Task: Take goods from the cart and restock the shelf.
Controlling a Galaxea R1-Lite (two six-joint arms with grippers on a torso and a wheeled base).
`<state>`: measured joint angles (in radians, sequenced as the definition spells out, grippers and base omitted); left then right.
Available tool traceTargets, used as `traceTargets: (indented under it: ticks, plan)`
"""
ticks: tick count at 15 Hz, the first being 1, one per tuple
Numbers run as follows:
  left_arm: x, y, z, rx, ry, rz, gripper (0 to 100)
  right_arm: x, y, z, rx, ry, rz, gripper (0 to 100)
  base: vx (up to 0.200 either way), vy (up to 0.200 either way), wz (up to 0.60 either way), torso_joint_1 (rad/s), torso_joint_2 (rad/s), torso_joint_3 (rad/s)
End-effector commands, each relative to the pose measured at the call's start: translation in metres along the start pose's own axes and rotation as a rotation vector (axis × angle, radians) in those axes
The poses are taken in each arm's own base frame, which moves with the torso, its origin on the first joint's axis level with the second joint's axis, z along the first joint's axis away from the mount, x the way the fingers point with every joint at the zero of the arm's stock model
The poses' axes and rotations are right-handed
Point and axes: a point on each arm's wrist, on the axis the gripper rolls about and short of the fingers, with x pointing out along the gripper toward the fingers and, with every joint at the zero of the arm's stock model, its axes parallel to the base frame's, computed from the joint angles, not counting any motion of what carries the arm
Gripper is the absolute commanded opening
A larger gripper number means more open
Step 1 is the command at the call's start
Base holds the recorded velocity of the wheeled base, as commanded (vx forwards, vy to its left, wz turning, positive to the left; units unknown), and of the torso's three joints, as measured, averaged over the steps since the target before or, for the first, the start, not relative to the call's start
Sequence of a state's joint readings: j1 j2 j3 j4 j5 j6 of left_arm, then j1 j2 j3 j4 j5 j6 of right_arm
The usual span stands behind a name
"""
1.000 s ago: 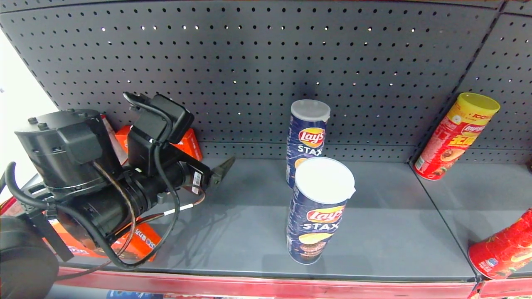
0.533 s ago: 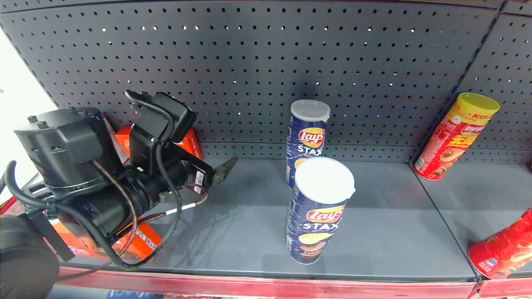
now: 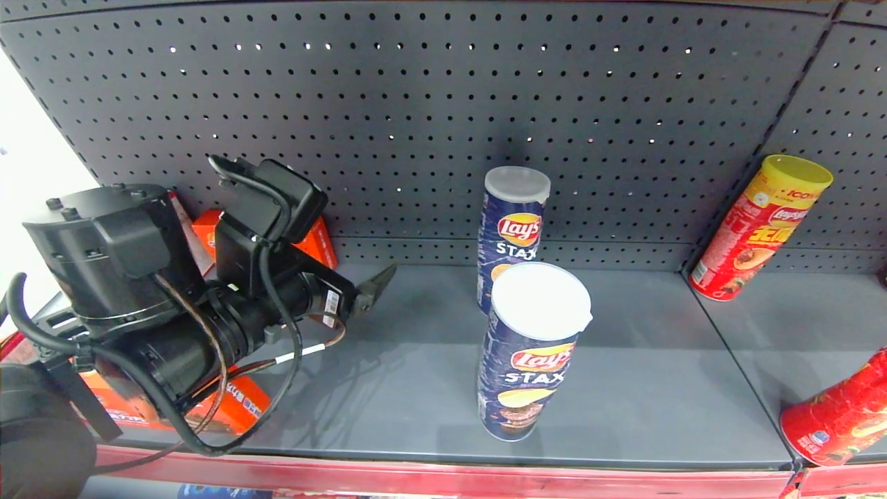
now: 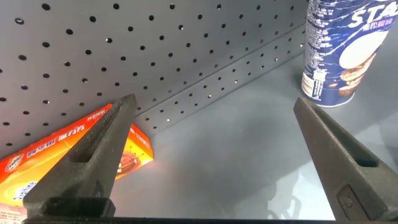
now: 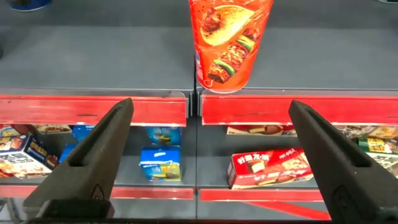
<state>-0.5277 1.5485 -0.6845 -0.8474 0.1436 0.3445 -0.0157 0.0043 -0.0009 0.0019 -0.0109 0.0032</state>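
1. The shelf [image 3: 416, 388] carried two upright blue chip cans, one behind the other, near its middle.
2. The front blue can [image 3: 528, 360] wore a white lid; the rear blue can [image 3: 511, 235] wore a translucent one. Both were closed, so their contents could not be seen.
3. A yellow-topped can [image 3: 759, 229] leaned against the pegboard on the right.
4. A red can [image 3: 842, 412] sat at the front right edge.
5. Orange boxes [image 3: 232, 409] lay on the left.
6. The left gripper [image 4: 212, 102] hung over the shelf left of the blue cans, released and holding nothing.
7. The right gripper [image 5: 210, 104] was spread wide and empty, facing the shelf's red front lip.
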Motion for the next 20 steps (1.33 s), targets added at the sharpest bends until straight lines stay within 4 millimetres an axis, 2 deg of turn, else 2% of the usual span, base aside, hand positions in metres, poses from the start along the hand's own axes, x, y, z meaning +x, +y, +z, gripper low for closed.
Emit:
traceTargets:
  ticks: [1, 5, 7, 9, 11, 14, 15, 16, 17, 18, 20]
  plan:
    - [-0.007, 0.003, 0.005, -0.004, -0.022, 0.009, 100, 0.0, 0.0, 0.0, 0.0, -0.004, 0.001, 100, 0.0, 0.0, 0.0, 0.0, 0.0, 0.0]
    - [-0.045, 0.008, 0.018, -0.014, -0.098, 0.001, 100, 0.0, 0.0, 0.0, 0.0, -0.004, 0.001, 100, 0.0, 0.0, 0.0, 0.0, 0.0, 0.0]
    - [-0.077, 0.01, 0.021, -0.02, -0.146, -0.035, 100, 0.0, 0.0, 0.0, 0.0, -0.004, 0.001, 100, 0.0, 0.0, 0.0, 0.0, 0.0, 0.0]
    - [-0.108, 0.018, 0.012, -0.027, -0.139, -0.015, 100, 0.0, 0.0, 0.0, 0.0, -0.004, 0.001, 100, 0.0, 0.0, 0.0, 0.0, 0.0, 0.0]
    - [-0.154, 0.017, -0.011, -0.067, -0.158, -0.008, 100, 0.0, 0.0, 0.0, 0.0, -0.004, 0.001, 100, 0.0, 0.0, 0.0, 0.0, 0.0, 0.0]
    - [-0.205, 0.019, -0.031, -0.066, -0.209, 0.019, 100, 0.0, 0.0, 0.0, 0.0, -0.004, 0.001, 100, 0.0, 0.0, 0.0, 0.0, 0.0, 0.0]
    - [-0.232, 0.019, -0.053, -0.056, -0.201, 0.121, 100, 0.0, 0.0, 0.0, 0.0, -0.004, 0.001, 100, 0.0, 0.0, 0.0, 0.0, 0.0, 0.0]
    - [-0.25, 0.013, -0.072, -0.055, -0.207, 0.175, 100, 0.0, 0.0, 0.0, 0.0, -0.004, 0.001, 100, 0.0, 0.0, 0.0, 0.0, 0.0, 0.0]
    - [-0.26, 0.004, -0.092, -0.075, -0.206, 0.202, 100, 0.0, 0.0, 0.0, 0.0, -0.004, 0.001, 100, 0.0, 0.0, 0.0, 0.0, 0.0, 0.0]
    - [-0.267, 0.0, -0.097, -0.1, -0.207, 0.226, 100, 0.0, 0.0, 0.0, 0.0, -0.004, 0.001, 100, 0.0, 0.0, 0.0, 0.0, 0.0, 0.0]
    - [-0.279, -0.018, -0.125, -0.126, -0.063, 0.254, 100, 0.0, 0.0, 0.0, 0.0, -0.004, 0.001, 100, 0.0, 0.0, 0.0, 0.0, 0.0, 0.0]
